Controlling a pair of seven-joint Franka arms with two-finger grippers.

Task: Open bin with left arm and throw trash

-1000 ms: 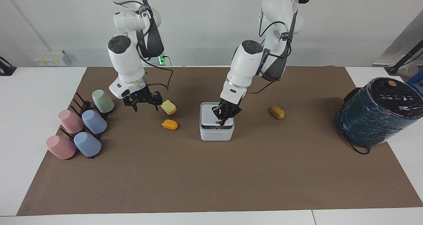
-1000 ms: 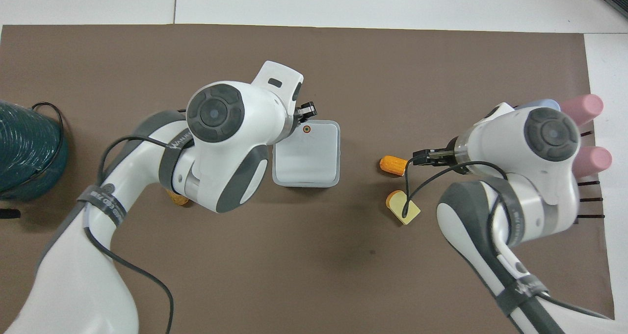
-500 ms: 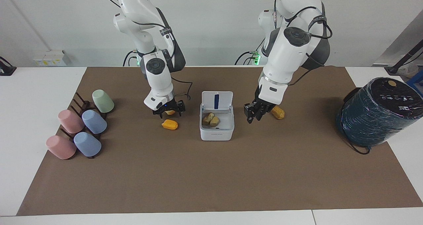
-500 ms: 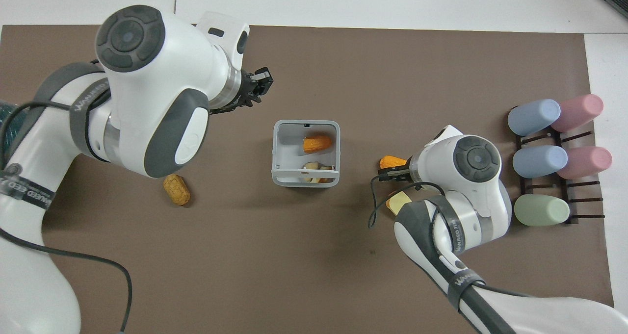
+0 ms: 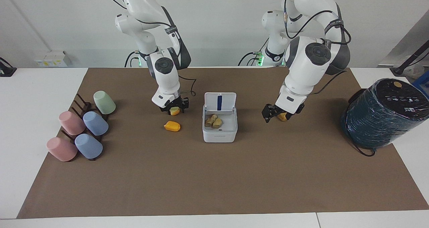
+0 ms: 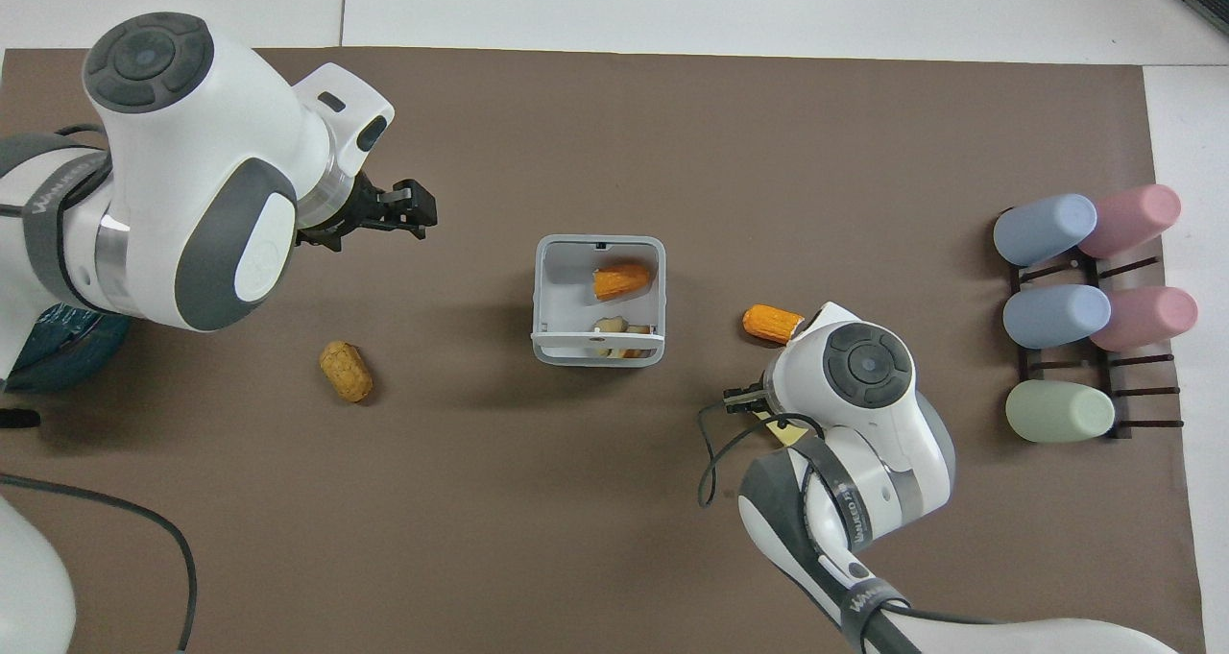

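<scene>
The overhead view shows, closest to the robots, the right gripper point(image 6: 754, 402) down at the pale yellow wedge point(image 6: 789, 431), of which only a sliver peeks out from under the wrist. In the facing view that gripper point(image 5: 174, 109) sits right over the wedge point(image 5: 174, 112) on the brown mat point(image 5: 214, 181). Whether it has the wedge clamped or merely stands about it cannot be told.

At much the same depth, toward the right arm's end of the table, a green cup point(image 5: 104, 102) lies on a dark rack point(image 5: 80, 104). Two blue cups point(image 5: 95, 123) and two pink cups point(image 5: 72, 122) lie on the rack farther out.

Toward the left arm's end, the golden-brown nugget point(image 6: 346, 371) lies alone on the mat, well apart from everything. A big dark teal roll point(image 5: 382, 114) stands at that edge of the mat.

The bin point(image 5: 219, 136) stands in the middle of the mat, between the two arms. Its lid point(image 5: 219, 102) is swung up on the side nearest the robots and shows a blue stripe inside. Brownish lumps point(image 5: 213, 121) lie in the bin, and from above an orange piece point(image 6: 621, 280) shows in it too.

The bright orange lump point(image 6: 772, 323) rests on the mat beside the bin, toward the right arm's end, a little farther out than the wedge.

The left gripper point(image 6: 413, 214) hangs over bare mat beside the bin, toward the left arm's end. It holds nothing, and it is wide open. In the facing view it partly covers the nugget.
</scene>
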